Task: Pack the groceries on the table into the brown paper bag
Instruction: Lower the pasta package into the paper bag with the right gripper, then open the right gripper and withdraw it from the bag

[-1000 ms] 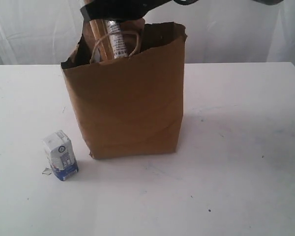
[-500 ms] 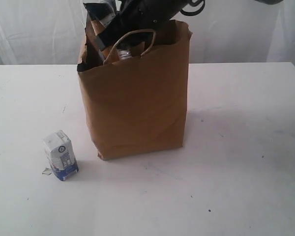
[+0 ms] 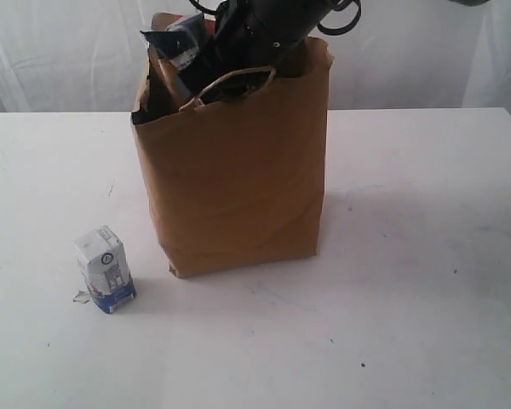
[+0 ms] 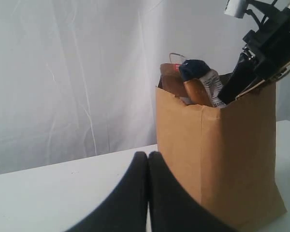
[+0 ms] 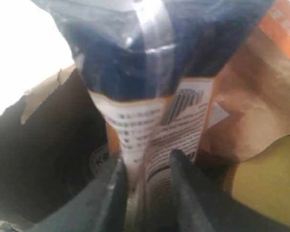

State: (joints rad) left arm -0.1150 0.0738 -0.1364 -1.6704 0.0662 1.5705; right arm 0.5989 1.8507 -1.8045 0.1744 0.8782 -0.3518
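Right gripper [image 5: 147,162] in the mouth of the paper bag [image 3: 238,179], jaws narrow on both sides of the blue packet [image 5: 150,63] (holding or free, cannot tell): open fully, rise straight past the rim, then fetch the carton [image 3: 106,268] on the table [image 3: 409,298].

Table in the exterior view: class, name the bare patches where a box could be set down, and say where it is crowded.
Bare: the wide stretch of table right of the paper bag, and the front strip before the bag and carton. Crowded: the bag's mouth, filled by a packet and the arm.
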